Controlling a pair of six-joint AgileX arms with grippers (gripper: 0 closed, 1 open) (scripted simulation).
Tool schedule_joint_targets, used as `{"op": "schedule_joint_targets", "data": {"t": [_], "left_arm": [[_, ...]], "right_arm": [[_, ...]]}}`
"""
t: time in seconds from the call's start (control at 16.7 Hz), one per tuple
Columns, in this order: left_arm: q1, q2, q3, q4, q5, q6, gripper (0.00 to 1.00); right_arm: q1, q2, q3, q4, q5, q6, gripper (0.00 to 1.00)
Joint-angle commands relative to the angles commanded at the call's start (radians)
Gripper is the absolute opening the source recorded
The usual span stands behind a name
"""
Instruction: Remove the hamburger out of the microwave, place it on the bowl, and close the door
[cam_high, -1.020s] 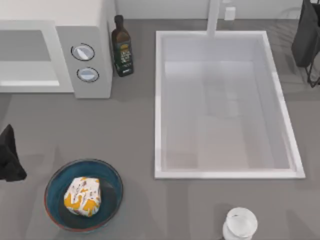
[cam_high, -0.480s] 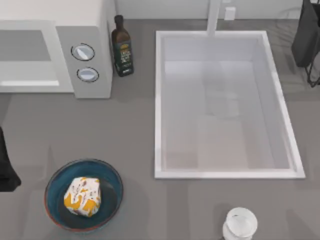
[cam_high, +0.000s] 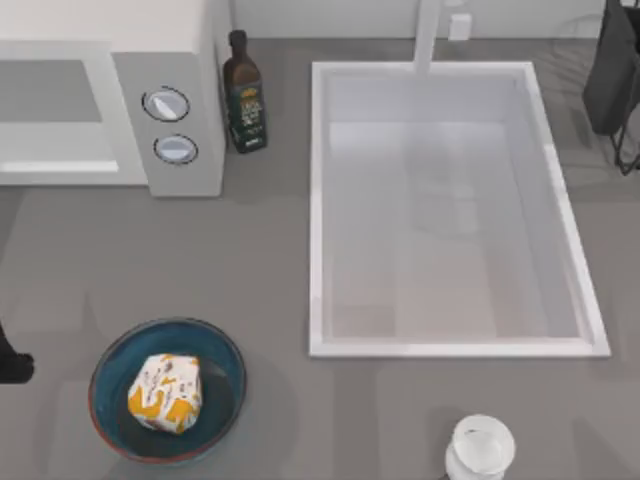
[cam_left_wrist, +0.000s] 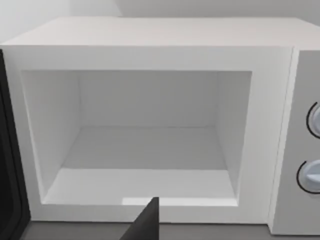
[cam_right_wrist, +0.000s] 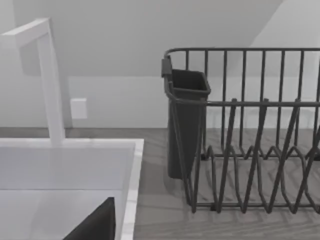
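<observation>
The hamburger, wrapped in white paper with orange patches, lies inside the blue bowl near the table's front left. The white microwave stands at the back left. In the left wrist view the microwave has an empty cavity, and the door is swung open beside it, showing a dark inner face. A dark piece of my left arm sits at the table's left edge, left of the bowl. One dark fingertip of the left gripper points at the cavity. A dark fingertip of my right gripper hangs near the sink.
A dark oil bottle stands right of the microwave. A large white sink with a faucet takes up the middle and right. A black dish rack is at the back right, a white jar at the front.
My left arm has drawn back toward the left front edge of the table, away from the bowl. The hamburger and bowl have not moved.
</observation>
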Motion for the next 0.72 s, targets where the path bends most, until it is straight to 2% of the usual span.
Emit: {"op": "schedule_joint_targets", "data": {"t": [0.42,0.72], "left_arm": [[0.0,0.0,0.0,0.0,0.0,0.0,0.02],[0.0,0.0,0.0,0.0,0.0,0.0,0.0]], "right_arm": [[0.0,0.0,0.0,0.0,0.0,0.0,1.0],[0.0,0.0,0.0,0.0,0.0,0.0,1.0]]}}
